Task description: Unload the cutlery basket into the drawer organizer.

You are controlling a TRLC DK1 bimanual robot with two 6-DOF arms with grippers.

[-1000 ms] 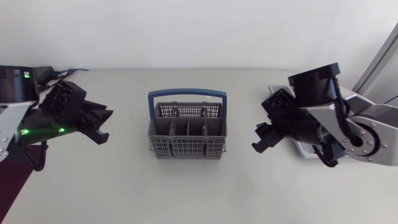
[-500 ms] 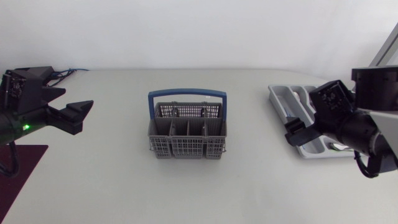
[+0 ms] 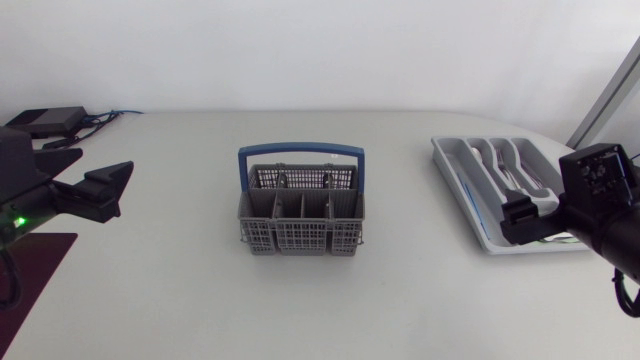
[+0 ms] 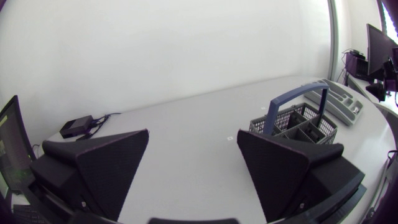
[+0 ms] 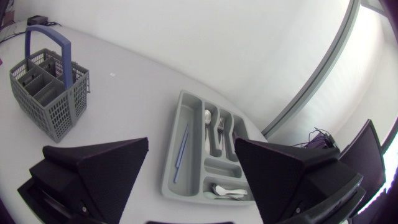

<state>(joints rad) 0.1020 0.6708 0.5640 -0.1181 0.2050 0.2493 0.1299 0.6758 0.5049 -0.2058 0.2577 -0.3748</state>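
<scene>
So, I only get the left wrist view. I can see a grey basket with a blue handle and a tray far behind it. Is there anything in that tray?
Observer: Yes. The right wrist view looks down into the drawer organizer. A spoon and forks lie in its narrow compartments.
Operator: Anything else in there?
Observer: A thin blue utensil lies alone in the long side compartment.
Operator: And the basket, is it full?
Observer: The head view looks down at an angle on the cutlery basket, and no cutlery shows in its compartments.
</scene>
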